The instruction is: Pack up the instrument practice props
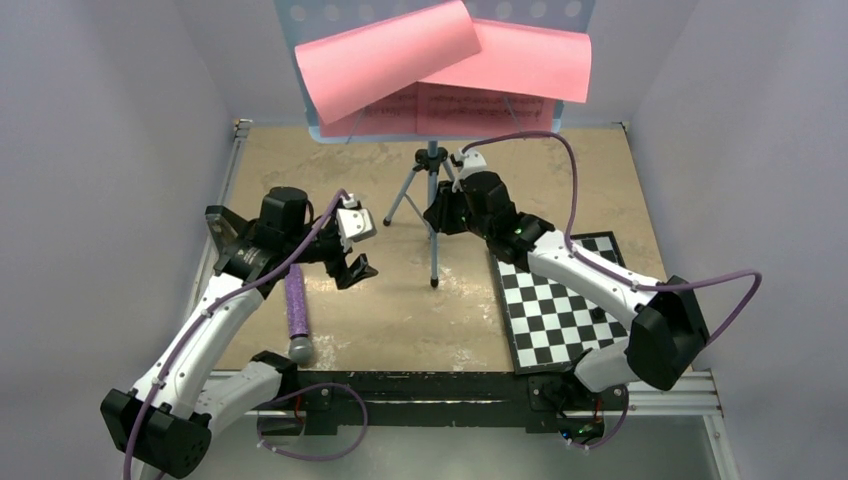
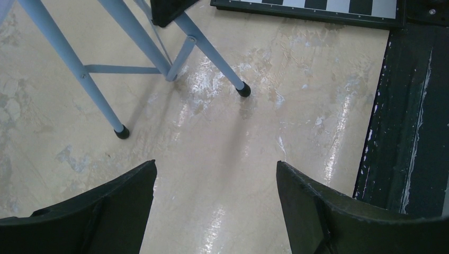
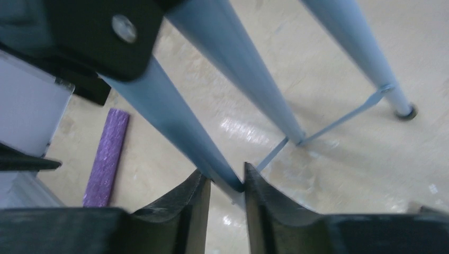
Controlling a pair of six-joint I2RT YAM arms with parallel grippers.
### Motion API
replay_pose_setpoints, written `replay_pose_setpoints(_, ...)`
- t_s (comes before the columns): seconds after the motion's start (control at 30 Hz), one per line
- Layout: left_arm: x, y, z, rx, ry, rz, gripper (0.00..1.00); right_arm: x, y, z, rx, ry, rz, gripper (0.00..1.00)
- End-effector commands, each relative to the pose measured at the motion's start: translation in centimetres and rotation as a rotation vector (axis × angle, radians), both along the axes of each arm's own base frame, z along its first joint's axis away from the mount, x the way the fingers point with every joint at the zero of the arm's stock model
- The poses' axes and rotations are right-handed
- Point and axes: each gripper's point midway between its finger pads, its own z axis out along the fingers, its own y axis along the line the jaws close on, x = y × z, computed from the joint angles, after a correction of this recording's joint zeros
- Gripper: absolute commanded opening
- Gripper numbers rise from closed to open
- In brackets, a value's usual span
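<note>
Right gripper (image 3: 225, 181): jaws pinched around one light-blue tripod leg (image 3: 174, 121) of the music stand (image 1: 434, 240), about halfway down.
Music stand: upright at the far middle of the table (image 1: 400, 320), its desk up by the back wall, feet on the tan top.
Pink sheets (image 1: 400, 60): two pages on the desk, tops curled forward.
Left gripper (image 2: 216, 165): jaws wide apart, holding nothing, over bare tabletop just left of the stand's feet.
Open room: bare tan surface from the stand's feet to the black front rail (image 1: 420, 385).
Checkered board (image 1: 560, 310): front right, against the rail, apart from the nearest foot.
Purple microphone (image 1: 296, 310): lying front left, head towards the rail.
</note>
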Motion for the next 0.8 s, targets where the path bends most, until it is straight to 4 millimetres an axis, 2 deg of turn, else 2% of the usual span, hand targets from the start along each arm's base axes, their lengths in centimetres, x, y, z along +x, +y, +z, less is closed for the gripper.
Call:
replay_pose_setpoints(0.0,0.2,-0.4,0.6,-0.038,-0.061,-0.009,0.87,-8.4,1.9,-5.5,0.027,0.373,0.123,0.45)
replay_pose_setpoints(0.07,0.1,-0.4,0.2,-0.045,-0.06,-0.001,0.87,-8.8,1.5,-5.7,0.005,0.38,0.135,0.54)
replay_pose_setpoints(0.2,-0.2,-0.4,0.3,-0.055,-0.074,-0.009,0.87,-9.6,0.5,-5.0,-0.028,0.395,0.137,0.83)
replay_pose_setpoints(0.27,-0.2,-0.3,0.4,-0.054,-0.08,-0.005,0.88,-9.9,0.1,-3.9,-0.022,0.381,0.138,0.97)
replay_pose_setpoints(0.43,-0.1,0.1,0.3,-0.033,-0.093,0.006,0.89,-9.9,0.3,-2.2,-0.009,0.319,0.183,0.99)
replay_pose_setpoints(0.57,-0.6,0.2,0.3,-0.024,-0.089,-0.008,0.89,-10.6,-0.3,-2.9,-0.054,0.32,0.229,0.99)
replay_pose_setpoints(0.77,-1.8,0.4,0.4,-0.026,-0.091,-0.026,0.9,-12.1,-2.8,-4.1,-0.144,0.295,0.26,0.99)
